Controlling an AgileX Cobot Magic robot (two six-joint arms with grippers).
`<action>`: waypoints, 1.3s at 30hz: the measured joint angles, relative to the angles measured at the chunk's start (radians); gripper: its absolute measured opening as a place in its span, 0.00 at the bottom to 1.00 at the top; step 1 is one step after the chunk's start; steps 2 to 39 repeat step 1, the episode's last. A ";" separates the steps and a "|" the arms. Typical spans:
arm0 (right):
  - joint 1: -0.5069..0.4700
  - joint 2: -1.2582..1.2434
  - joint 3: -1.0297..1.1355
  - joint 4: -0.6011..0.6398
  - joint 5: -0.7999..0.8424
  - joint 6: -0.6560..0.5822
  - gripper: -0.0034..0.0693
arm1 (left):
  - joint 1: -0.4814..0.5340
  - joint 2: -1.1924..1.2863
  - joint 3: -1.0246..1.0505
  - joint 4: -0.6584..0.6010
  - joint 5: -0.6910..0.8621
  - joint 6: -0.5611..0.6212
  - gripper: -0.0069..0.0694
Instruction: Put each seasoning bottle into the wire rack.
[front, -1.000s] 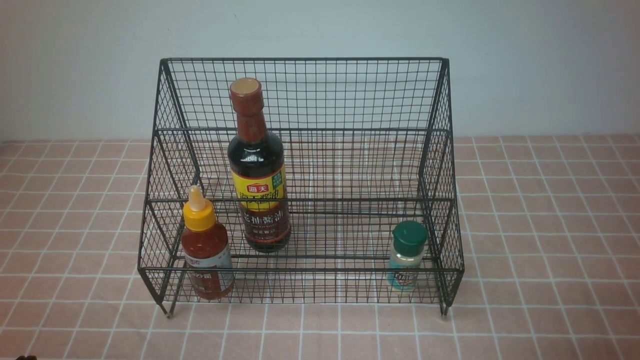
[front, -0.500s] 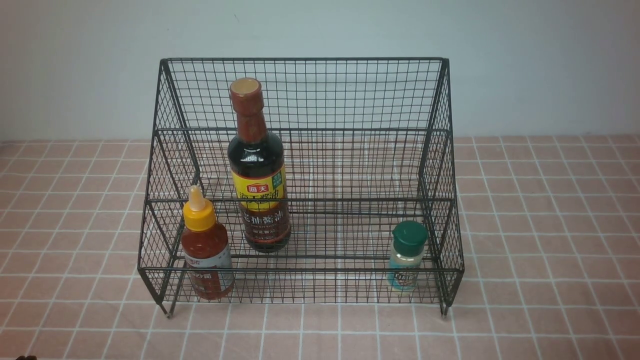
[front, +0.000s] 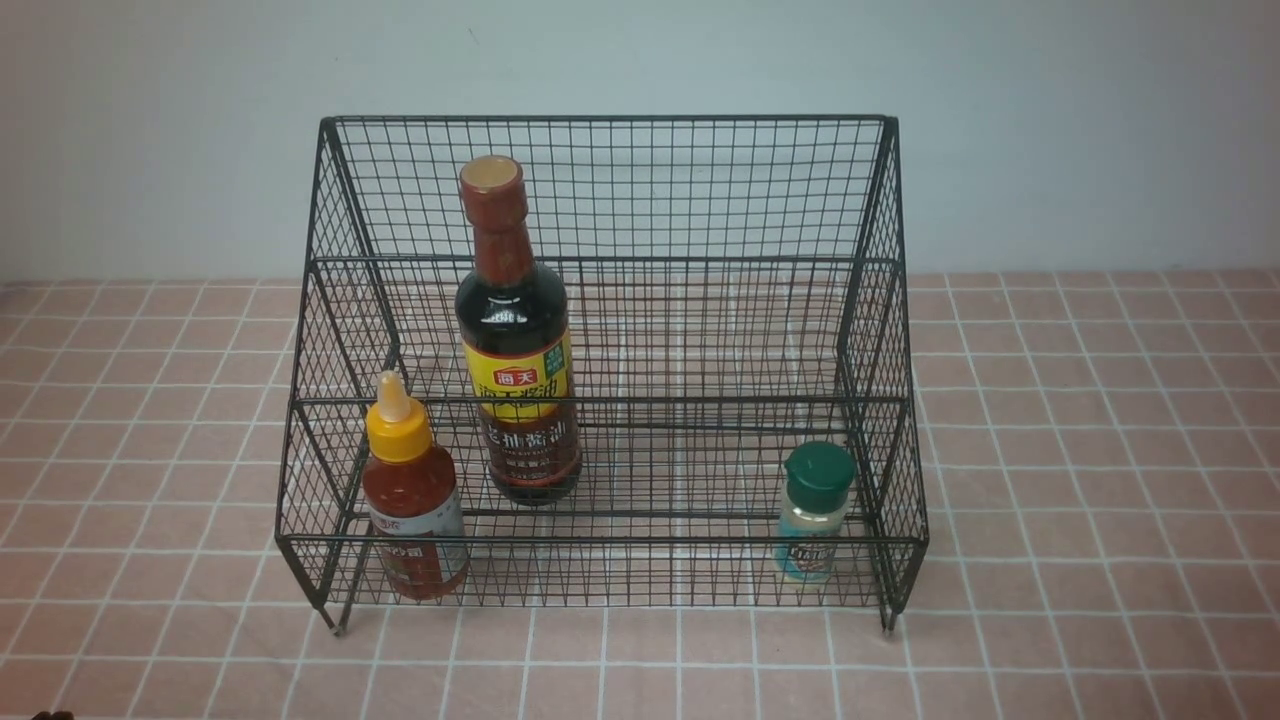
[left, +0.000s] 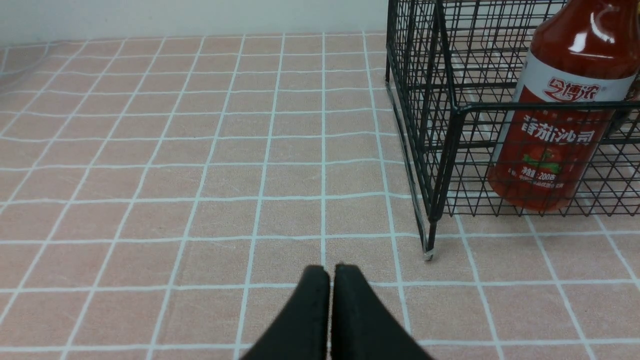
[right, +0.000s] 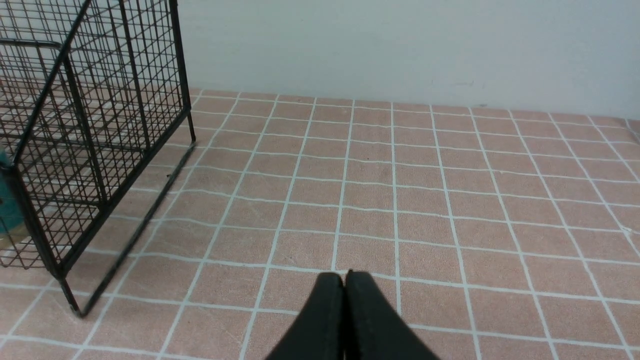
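Nothing moved; both jaws (left: 324, 270) (right: 347, 275) together; rack (front: 600, 402) on tiled-pattern surface (front: 1080, 480); pale wall (front: 1080, 130) behind.

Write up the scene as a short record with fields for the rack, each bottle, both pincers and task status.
rack: black wire rack, standing on the tiled-pattern surface
red-sauce bottle: in the rack, front tier, left end
soy-sauce bottle: in the rack, further back, just right of the red sauce
green-lidded shaker: in the rack, front tier, right end
left pincer: shut, holding nothing
right pincer: shut, holding nothing
task status: all three bottles in the rack; looks complete
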 joint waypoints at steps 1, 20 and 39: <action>0.000 0.000 0.000 0.000 -0.001 0.000 0.03 | 0.000 0.000 0.000 0.000 0.000 0.000 0.08; 0.000 0.000 0.000 0.000 -0.001 0.000 0.03 | 0.000 0.000 0.000 0.000 0.000 0.000 0.08; 0.000 0.000 0.000 0.000 -0.001 0.000 0.03 | 0.000 0.000 0.000 0.000 0.000 0.000 0.08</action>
